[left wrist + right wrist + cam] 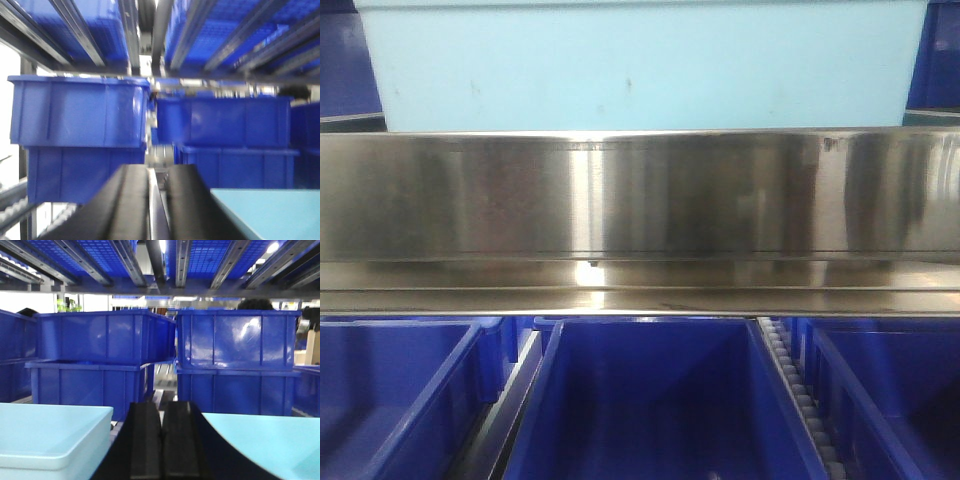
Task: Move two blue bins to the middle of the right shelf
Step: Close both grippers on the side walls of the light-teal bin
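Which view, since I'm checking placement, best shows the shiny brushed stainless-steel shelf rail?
The exterior front-facing view: the brushed stainless-steel rail spans the whole frame below a pale cyan-blue plastic bin. Neither wrist view shows it.

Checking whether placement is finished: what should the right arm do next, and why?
Likely draw the right end effector straight back: its fingers meet with nothing between them, a pale blue bin lies on each side below it, and the front view shows one already behind the steel rail.

This is a warehouse storeroom. Stacked dark blue bins point(105, 337) fill a metal rack point(640, 195) at 6 o'clock. A roller track point(795, 385) lies at 5 o'clock.
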